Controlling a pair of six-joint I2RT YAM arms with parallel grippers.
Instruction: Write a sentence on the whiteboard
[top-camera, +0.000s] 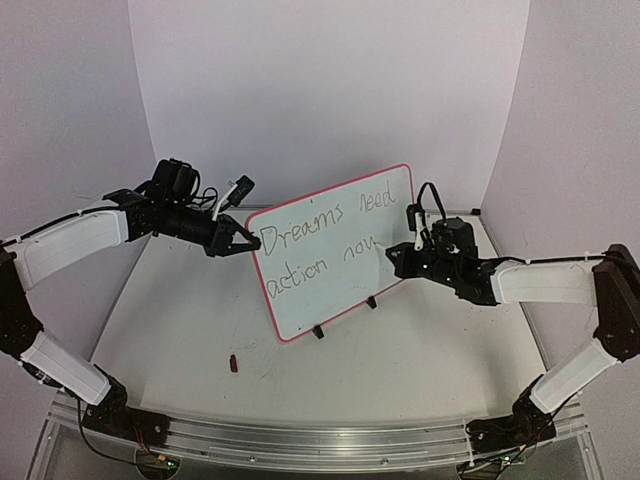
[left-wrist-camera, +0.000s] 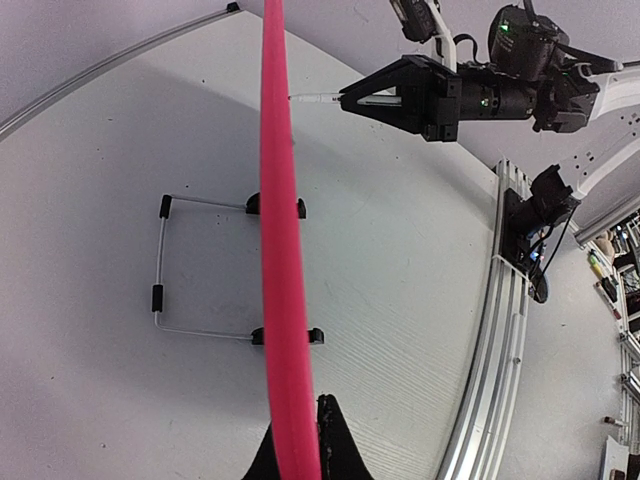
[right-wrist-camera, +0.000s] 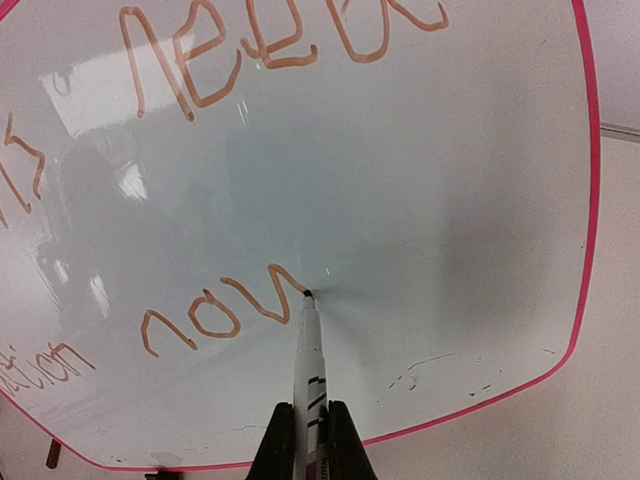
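Observation:
The whiteboard (top-camera: 340, 250) stands tilted on small black feet mid-table, white with a thin red frame. The sentence (top-camera: 320, 240) reads "Dreams need" on the top line and "action nov" below. My left gripper (top-camera: 243, 243) is shut on the board's left edge, seen edge-on as a red strip (left-wrist-camera: 285, 300) between its fingers. My right gripper (top-camera: 402, 254) is shut on a white marker pen (right-wrist-camera: 310, 360), whose tip touches the board (right-wrist-camera: 400, 200) at the end of the last stroke (right-wrist-camera: 285, 290). The right gripper and pen also show in the left wrist view (left-wrist-camera: 420, 95).
A small red pen cap (top-camera: 234, 364) lies on the table in front of the board. The board's wire stand (left-wrist-camera: 165, 290) sits behind it. A metal rail (top-camera: 300, 435) runs along the near table edge. White walls enclose the back and sides.

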